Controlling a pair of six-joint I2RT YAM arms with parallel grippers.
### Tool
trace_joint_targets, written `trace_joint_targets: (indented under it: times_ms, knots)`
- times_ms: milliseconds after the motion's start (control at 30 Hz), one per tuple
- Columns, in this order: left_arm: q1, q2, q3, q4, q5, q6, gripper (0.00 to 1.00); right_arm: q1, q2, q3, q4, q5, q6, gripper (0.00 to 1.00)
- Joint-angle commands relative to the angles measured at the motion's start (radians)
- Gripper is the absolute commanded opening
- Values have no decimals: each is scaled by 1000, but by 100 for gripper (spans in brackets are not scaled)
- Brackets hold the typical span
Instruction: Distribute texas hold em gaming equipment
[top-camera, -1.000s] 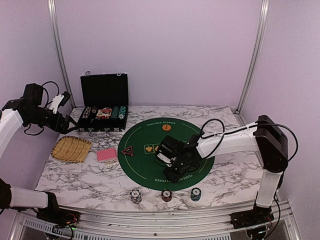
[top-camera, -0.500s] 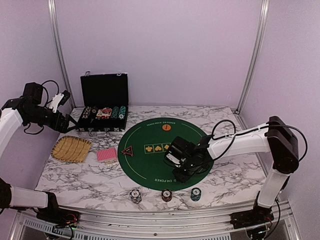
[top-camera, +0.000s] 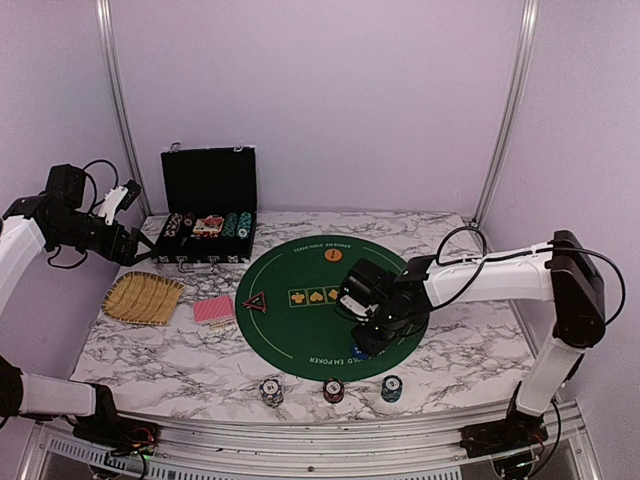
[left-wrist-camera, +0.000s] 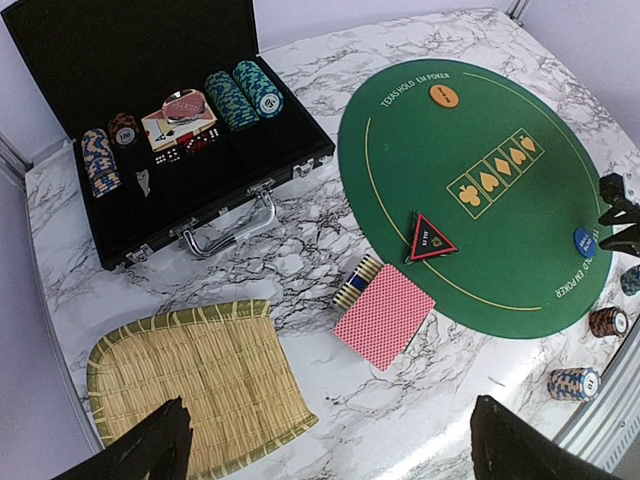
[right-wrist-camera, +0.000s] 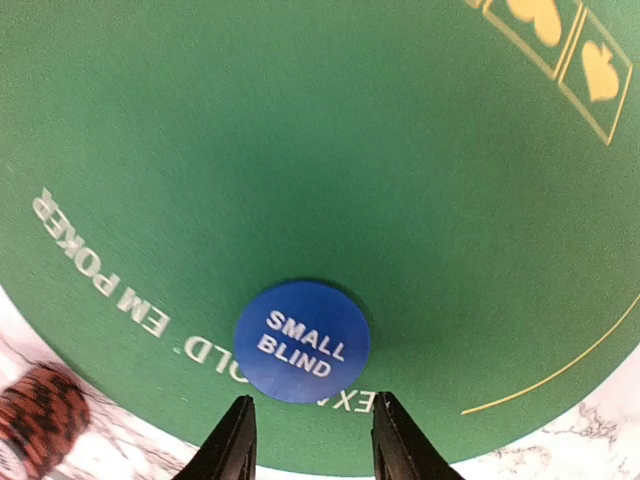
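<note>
The blue "small blind" disc lies flat on the green poker mat, near its front rim. My right gripper hangs low over it, open, its fingertips just short of the disc and nothing between them. In the top view this gripper covers the disc. My left gripper is open wide and high above the left side. An orange disc and a red-edged triangle rest on the mat. Red-backed cards lie beside it. Three chip stacks stand along the front.
An open black case with more chips and dice stands at the back left. A woven straw tray lies left of the cards. The marble table's front edge runs just in front of the chip stacks.
My right arm has swung to the right across the mat and its jaws have narrowed a little. The left arm has not moved.
</note>
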Motion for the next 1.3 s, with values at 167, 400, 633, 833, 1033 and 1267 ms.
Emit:
trace_joint_targets:
  times_ms: [167,400,633,833,1033,1267]
  knots:
    - [4,-1,19,-28,12,10,99,-31,112,175,36,-15,-11,39]
    - [4,-3,17,-28,8,13,99,-50,179,180,85,-21,-7,35]
    - [4,0,15,-28,11,17,99,-54,177,144,98,-18,-7,33]
    - [4,3,20,-28,11,17,99,-58,145,78,105,-23,-6,30]
    - [4,-1,20,-27,10,15,99,-64,100,12,107,-28,3,29]
    - [3,-3,20,-27,10,12,99,-69,40,-45,98,-26,11,29]
